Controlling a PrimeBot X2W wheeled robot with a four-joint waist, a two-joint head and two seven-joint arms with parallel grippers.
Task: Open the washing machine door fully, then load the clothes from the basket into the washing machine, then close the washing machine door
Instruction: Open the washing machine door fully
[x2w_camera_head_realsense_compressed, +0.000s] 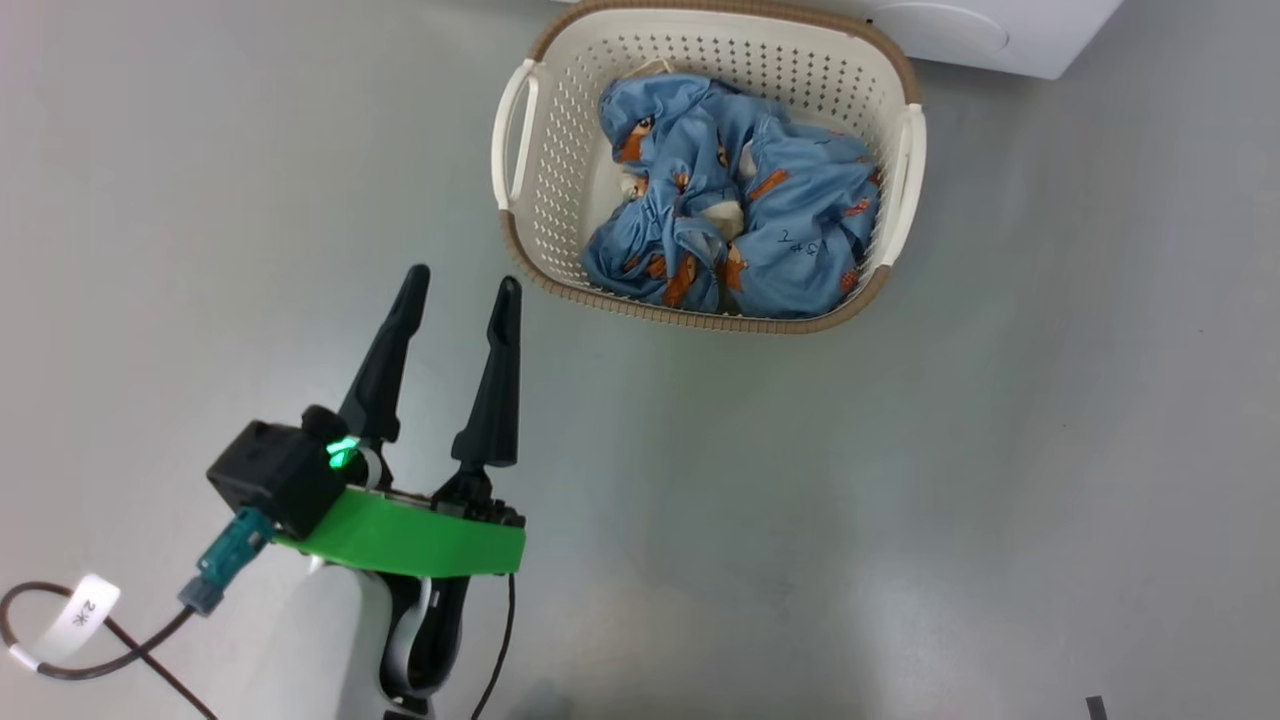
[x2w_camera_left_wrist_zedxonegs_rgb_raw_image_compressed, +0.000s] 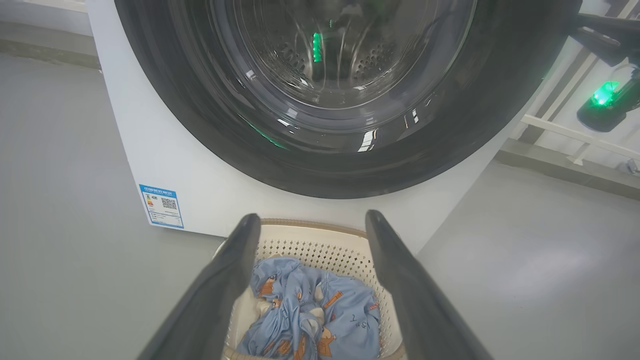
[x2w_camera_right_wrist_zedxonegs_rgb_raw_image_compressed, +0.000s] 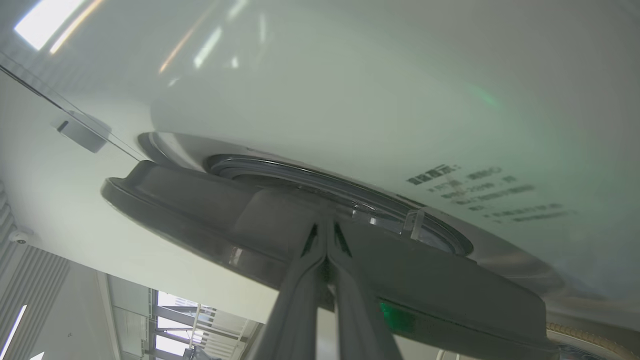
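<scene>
1. washing machine — white front-loader standing on the grey floor. A blue label sticker sits low on its front, towards the left of the left wrist view.
2. washing machine door — round, with a wide glossy black rim and a clear glass centre through which the perforated drum shows. In the left wrist view it lies over the opening. In the right wrist view the rim is seen almost edge-on and seems to stand slightly off the white front. Whether it is latched cannot be told.
3. basket — cream plastic with perforated walls, a brown rim and white side handles. It is on the floor just in front of the machine, below the door.
4. clothes — light blue fabric with small orange figures, bundled in a heap inside the basket and wholly within its rim.
5. left hand — two dark fingers spread wide apart with nothing between them. It hangs over the floor near the basket's near left corner, not touching it, fingers pointing towards the basket and machine.
6. right hand — fingers pressed together, nothing visible between them, tips at the door's rim. Actual contact cannot be confirmed.
</scene>
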